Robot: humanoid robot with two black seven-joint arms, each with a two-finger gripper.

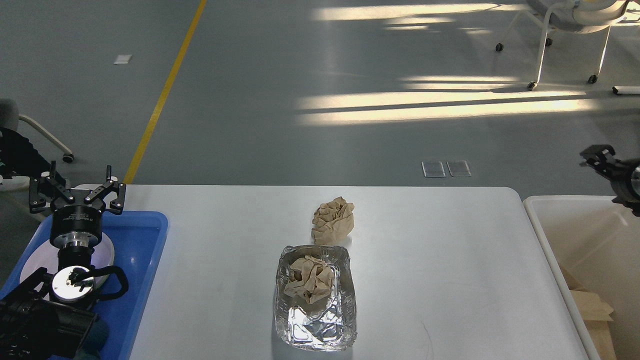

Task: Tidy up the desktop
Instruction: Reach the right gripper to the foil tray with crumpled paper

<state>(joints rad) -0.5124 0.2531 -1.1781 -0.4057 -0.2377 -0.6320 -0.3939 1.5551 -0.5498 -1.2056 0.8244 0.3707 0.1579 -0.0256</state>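
The white desktop [425,250] holds a crumpled brown paper ball [332,220] near its middle. Just in front of the ball is a foil tray [315,320] with another crumpled brown paper [310,280] inside. My left gripper [76,194] is open and empty, hovering over the blue tray [145,235] at the table's left end. My right gripper [600,157] shows small and dark at the right edge, above the white bin [547,250]. Its fingers cannot be told apart, and nothing hangs from it.
A white plate [32,262] lies in the blue tray under my left arm. Brown paper [592,305] lies low in the white bin. Beyond the table there is grey floor with a yellow line [162,95] and a wheeled chair [565,30] at the far right.
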